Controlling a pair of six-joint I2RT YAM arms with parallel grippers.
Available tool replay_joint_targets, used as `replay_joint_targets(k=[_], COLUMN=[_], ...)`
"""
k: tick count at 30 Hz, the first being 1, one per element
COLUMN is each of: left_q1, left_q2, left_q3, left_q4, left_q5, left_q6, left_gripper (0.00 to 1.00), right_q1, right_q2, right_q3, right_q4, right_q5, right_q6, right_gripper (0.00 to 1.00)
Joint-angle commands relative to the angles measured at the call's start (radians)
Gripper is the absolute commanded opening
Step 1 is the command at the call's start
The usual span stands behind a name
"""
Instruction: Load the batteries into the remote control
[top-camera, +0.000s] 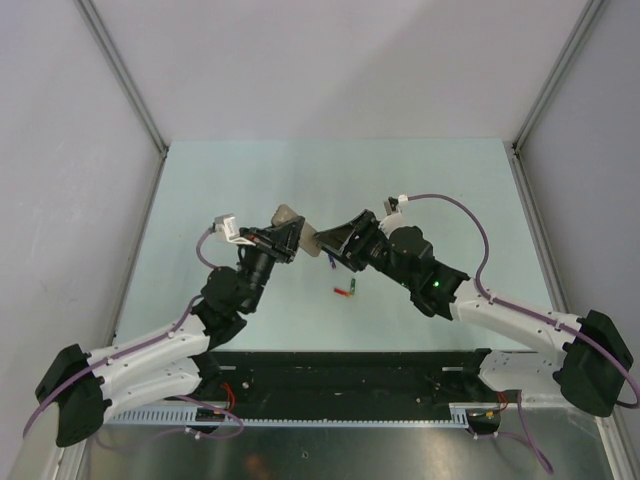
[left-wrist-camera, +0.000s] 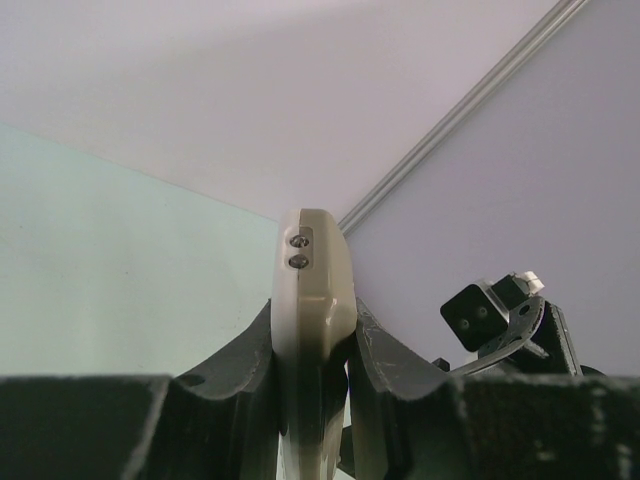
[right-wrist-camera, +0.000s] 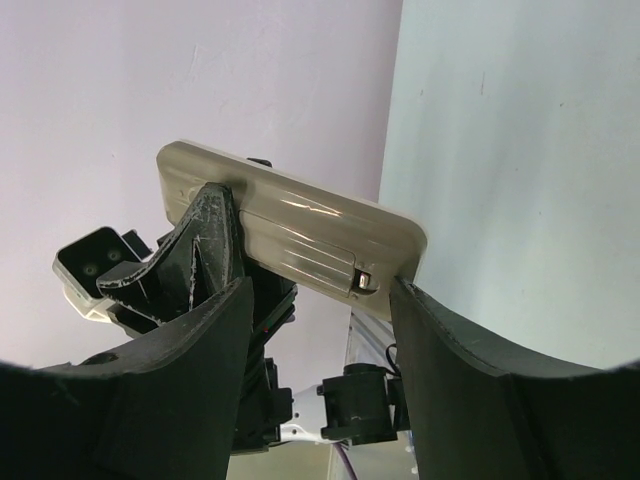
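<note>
My left gripper (top-camera: 287, 238) is shut on the remote control (top-camera: 296, 226) and holds it on edge above the table. In the left wrist view the remote's pale narrow end (left-wrist-camera: 314, 275) stands upright between the fingers (left-wrist-camera: 235, 365). My right gripper (right-wrist-camera: 315, 300) is open, with the jaws wide apart, close under the remote's ridged back (right-wrist-camera: 300, 235). Its right fingertip is at the remote's corner beside the small latch (right-wrist-camera: 362, 282). A red battery (top-camera: 340, 293) and a green battery (top-camera: 352, 290) lie end to end on the table below the grippers. I can make out the dark blue battery just below the remote in the top external view.
The pale green table (top-camera: 450, 200) is walled by grey panels at the back and sides. A black rail (top-camera: 350, 375) with the arm bases runs along the near edge. The two arms meet over the table's middle (top-camera: 320, 245).
</note>
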Motion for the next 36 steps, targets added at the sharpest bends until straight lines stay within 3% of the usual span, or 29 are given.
replay_joint_targets(k=[1,36], left_q1=[-0.035,-0.063], left_q2=[-0.005,0.018], left_q3=[0.007,0.004], left_q4=[0.083,0.086], left_q5=[0.029,0.001], left_q6=[0.002,0.034], left_gripper=[0.0,0.0], right_q1=[0.011,0.016], right_q2=[0.014,0.027], right_q3=[0.04,0.062], right_q4=[0.038,0.044], right_q5=[0.017,0.022], right_q6=[-0.005,-0.017], right_gripper=[0.62,0.62])
